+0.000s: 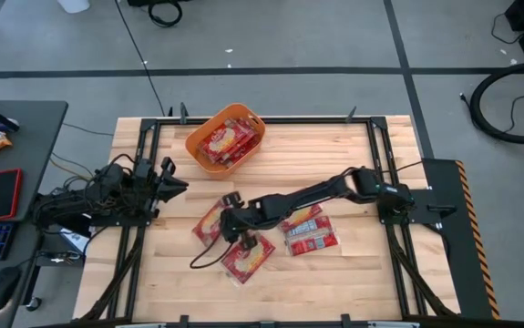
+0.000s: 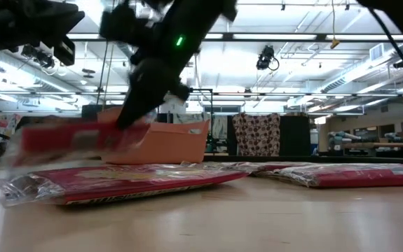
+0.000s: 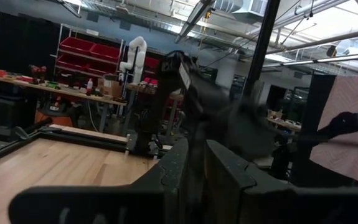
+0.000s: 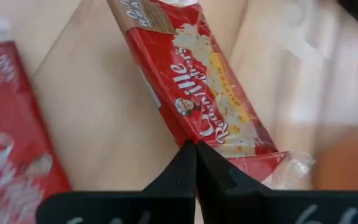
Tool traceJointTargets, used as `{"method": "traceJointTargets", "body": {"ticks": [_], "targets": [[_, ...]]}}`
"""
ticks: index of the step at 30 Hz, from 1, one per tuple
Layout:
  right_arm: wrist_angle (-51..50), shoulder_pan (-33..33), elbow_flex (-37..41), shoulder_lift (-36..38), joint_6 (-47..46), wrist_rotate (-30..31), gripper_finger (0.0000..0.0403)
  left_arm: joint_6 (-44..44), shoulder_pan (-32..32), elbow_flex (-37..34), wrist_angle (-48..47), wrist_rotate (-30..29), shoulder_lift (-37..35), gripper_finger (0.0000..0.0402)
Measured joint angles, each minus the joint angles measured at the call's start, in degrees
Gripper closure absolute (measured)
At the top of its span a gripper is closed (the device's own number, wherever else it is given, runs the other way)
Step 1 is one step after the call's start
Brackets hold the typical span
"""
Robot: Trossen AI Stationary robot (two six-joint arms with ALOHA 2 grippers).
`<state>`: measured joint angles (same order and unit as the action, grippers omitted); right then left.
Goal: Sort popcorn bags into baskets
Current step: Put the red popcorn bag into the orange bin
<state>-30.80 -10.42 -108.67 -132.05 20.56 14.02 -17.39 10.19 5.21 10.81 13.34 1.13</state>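
Observation:
The orange basket (image 1: pixel 191 139) stands near the table's far edge and holds several red popcorn bags (image 1: pixel 226 142). It also shows in the low view as the basket (image 2: pixel 166 143). Three more bags lie flat on the table, one (image 1: pixel 249 258) toward the near edge and two (image 1: pixel 310 234) to its right. My right gripper (image 1: pixel 228 221) (image 4: pixel 195 148) reaches across to the table's middle and is shut on a further bag (image 1: pixel 209 222). My left gripper (image 1: pixel 172 178) waits at the table's left edge, its fingers a little apart and holding nothing. My right gripper pinches the red bag by its long side edge (image 4: pixel 188 138), toward the end with the clear seal (image 4: pixel 291 169). The two fingertips meet on that edge, coming from above. The bag (image 2: pixel 75 138) is lifted clear of the table, roughly level, above the bags lying flat.
A flat bag (image 2: pixel 117 183) lies close to the low camera and two more to its right. Off the table's left side stands a desk with a red phone (image 1: pixel 5 193), a keyboard and a mouse. Bare wood lies along the near edge and the far right.

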Motion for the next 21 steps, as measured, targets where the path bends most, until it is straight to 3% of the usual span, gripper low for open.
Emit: {"method": "traceJointTargets", "body": {"ticks": [11,21], "targets": [[-13.5,-0.9,-0.1,11.8,-2.4,9.6,0.0401,0.0,-0.2,0.0,0.5,0.0,0.0,0.0345],[-17.0,1.4,-0.2,15.8,-0.5,16.4,0.0402,0.1,-0.2,0.0,0.5,-0.3,0.0,0.0345]]}}
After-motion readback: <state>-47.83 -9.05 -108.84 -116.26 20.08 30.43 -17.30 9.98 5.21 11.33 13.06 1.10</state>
